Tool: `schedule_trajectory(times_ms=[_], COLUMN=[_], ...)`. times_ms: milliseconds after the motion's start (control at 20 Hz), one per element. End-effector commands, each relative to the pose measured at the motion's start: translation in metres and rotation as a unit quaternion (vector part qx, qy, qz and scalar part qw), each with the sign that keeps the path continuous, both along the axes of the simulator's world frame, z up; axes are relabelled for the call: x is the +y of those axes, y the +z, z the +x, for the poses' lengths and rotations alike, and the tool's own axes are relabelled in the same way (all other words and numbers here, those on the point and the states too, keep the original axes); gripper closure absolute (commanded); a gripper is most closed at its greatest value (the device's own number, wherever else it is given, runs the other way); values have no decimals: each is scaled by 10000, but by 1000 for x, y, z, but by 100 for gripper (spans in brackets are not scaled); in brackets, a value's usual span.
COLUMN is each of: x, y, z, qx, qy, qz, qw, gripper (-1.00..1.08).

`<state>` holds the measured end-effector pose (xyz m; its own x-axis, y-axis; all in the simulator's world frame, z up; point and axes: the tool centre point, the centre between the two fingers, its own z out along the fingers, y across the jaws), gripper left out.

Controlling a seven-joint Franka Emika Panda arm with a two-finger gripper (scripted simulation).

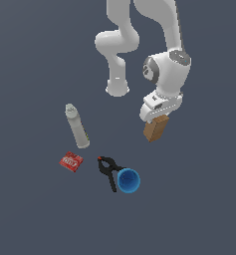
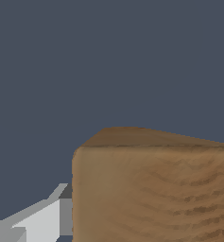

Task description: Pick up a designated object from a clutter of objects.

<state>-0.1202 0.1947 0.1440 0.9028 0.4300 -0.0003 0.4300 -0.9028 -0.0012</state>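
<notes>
Brown box (image 1: 156, 128) sits right under the tool (image 1: 158, 115), its upper end between the jaws, so the tool seems closed on it and holding it. In the wrist view the box (image 2: 151, 189) fills the near part of the picture, and one light grey finger (image 2: 42, 218) lies against its side. The long axis of the box runs down and away from the tool, a little tilted. I cannot tell whether its lower end touches the dark surface (image 1: 199, 209) or hangs just above it; I judge that the coming move is a straight lift.

Further from the tool, well apart from the box, lies the rest of the clutter: a black clamp (image 1: 107, 171) touching a blue cup (image 1: 128, 180), then a grey-white bottle (image 1: 76, 126), and farthest a red packet (image 1: 71, 161).
</notes>
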Motion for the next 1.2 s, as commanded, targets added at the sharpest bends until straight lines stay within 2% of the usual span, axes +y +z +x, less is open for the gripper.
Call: schedule_trajectory(times_ms=[0,650,1150], x=[0,0,-3], y=[-1,3,42], z=[0,2,18], qx=[-1,-8,-4], qy=[0,0,4], qz=[1,0,9], qw=[10000,10000,10000], gripper=[108,108,108])
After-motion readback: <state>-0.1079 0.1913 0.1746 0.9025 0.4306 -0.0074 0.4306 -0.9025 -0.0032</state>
